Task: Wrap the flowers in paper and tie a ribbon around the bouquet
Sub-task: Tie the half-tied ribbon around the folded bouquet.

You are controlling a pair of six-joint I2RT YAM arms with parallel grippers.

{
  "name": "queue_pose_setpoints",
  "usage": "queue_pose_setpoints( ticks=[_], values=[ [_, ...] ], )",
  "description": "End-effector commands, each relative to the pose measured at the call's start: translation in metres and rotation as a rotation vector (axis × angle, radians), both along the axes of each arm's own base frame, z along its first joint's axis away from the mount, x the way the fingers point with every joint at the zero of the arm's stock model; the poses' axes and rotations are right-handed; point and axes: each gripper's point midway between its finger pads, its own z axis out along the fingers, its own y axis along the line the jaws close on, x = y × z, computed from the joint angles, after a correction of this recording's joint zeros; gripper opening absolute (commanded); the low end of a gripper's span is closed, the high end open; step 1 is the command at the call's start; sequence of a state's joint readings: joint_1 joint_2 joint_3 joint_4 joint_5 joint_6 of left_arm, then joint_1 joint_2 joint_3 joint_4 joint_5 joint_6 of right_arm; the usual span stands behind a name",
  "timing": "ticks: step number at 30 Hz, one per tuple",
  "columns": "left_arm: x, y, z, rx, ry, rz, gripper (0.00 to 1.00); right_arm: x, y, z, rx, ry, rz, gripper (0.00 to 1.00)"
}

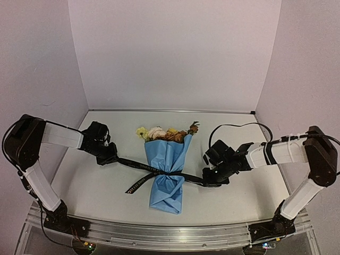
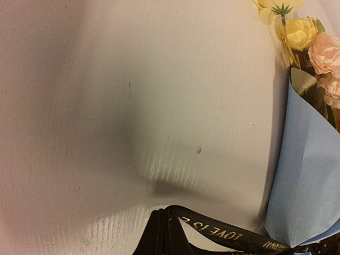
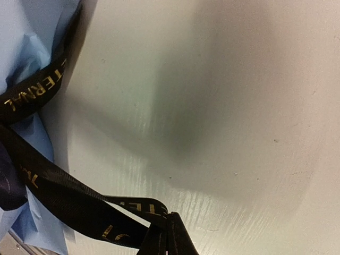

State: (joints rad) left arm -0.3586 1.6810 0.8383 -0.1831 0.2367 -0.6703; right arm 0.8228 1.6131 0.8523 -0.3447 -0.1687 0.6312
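The bouquet lies mid-table: light blue paper (image 1: 166, 172) wrapped as a cone, with the yellow, pink and orange-brown flowers (image 1: 166, 133) sticking out at its far end. Black ribbon (image 1: 136, 164) with gold lettering crosses the cone's pinched waist and stretches out to both sides. My left gripper (image 1: 108, 159) is shut on the ribbon's left stretch, and the left wrist view shows the ribbon (image 2: 223, 231) folded between my left gripper's (image 2: 162, 229) closed jaws. At the right, my right gripper (image 1: 211, 180) is shut on the ribbon's (image 3: 69, 199) other stretch, pinched in my right gripper's (image 3: 169, 235) jaws. A loose ribbon tail (image 1: 139, 184) trails toward the front left.
White walls close in the table at the back and both sides. A black cable (image 1: 234, 126) loops above the right arm. A metal rail (image 1: 159, 234) runs along the table's near edge.
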Motion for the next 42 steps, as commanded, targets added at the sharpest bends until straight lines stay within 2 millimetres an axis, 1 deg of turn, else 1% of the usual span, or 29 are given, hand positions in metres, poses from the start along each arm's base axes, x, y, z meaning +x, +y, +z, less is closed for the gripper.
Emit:
queue_pose_setpoints(
  ticks=[1, 4, 7, 9, 11, 13, 14, 15, 20, 26, 27, 30, 31, 36, 39, 42],
  values=[
    [0.029, 0.005, 0.031, 0.035, -0.145, -0.016, 0.00, -0.006, -0.006, 0.008, -0.109, 0.029, 0.064, 0.00],
    [0.026, -0.011, 0.039, 0.053, -0.183, -0.087, 0.00, -0.002, 0.010, 0.022, -0.084, 0.023, 0.108, 0.00],
    [0.026, -0.019, 0.046, 0.054, -0.215, -0.108, 0.00, -0.002, 0.027, 0.040, -0.076, -0.013, 0.190, 0.00],
    [0.026, -0.021, 0.050, 0.055, -0.228, -0.111, 0.00, -0.003, 0.036, 0.052, -0.082, -0.047, 0.245, 0.00],
    [0.027, -0.023, 0.053, 0.051, -0.232, -0.117, 0.00, 0.001, 0.045, 0.066, -0.058, -0.072, 0.259, 0.00],
    [0.027, -0.024, 0.052, 0.060, -0.227, -0.122, 0.00, 0.007, 0.056, 0.085, -0.036, -0.085, 0.271, 0.00],
    [0.027, -0.023, 0.052, 0.063, -0.224, -0.122, 0.00, 0.012, 0.065, 0.100, -0.013, -0.098, 0.278, 0.00],
    [0.027, -0.023, 0.051, 0.066, -0.221, -0.123, 0.00, 0.014, 0.070, 0.107, -0.003, -0.092, 0.284, 0.00],
    [0.026, -0.025, 0.050, 0.066, -0.216, -0.131, 0.00, 0.017, 0.097, 0.130, 0.076, -0.070, 0.303, 0.00],
    [0.024, -0.031, 0.050, 0.080, -0.208, -0.150, 0.00, 0.021, 0.118, 0.163, 0.145, -0.114, 0.330, 0.00],
    [0.024, -0.031, 0.051, 0.083, -0.208, -0.149, 0.00, 0.022, 0.121, 0.172, 0.156, -0.127, 0.339, 0.00],
    [0.024, -0.025, 0.054, 0.103, -0.207, -0.125, 0.00, 0.024, 0.126, 0.188, 0.162, -0.148, 0.363, 0.00],
    [0.024, -0.023, 0.055, 0.111, -0.206, -0.115, 0.00, 0.027, 0.129, 0.197, 0.171, -0.162, 0.366, 0.00],
    [0.022, -0.015, 0.066, 0.122, -0.213, -0.064, 0.00, 0.035, 0.142, 0.226, 0.187, -0.188, 0.397, 0.00],
    [0.018, -0.011, 0.063, 0.128, -0.190, -0.048, 0.00, 0.035, 0.145, 0.226, 0.177, -0.165, 0.404, 0.00],
    [0.011, -0.003, 0.053, 0.153, -0.157, -0.023, 0.00, 0.029, 0.150, 0.210, 0.171, -0.083, 0.403, 0.00]
  ],
)
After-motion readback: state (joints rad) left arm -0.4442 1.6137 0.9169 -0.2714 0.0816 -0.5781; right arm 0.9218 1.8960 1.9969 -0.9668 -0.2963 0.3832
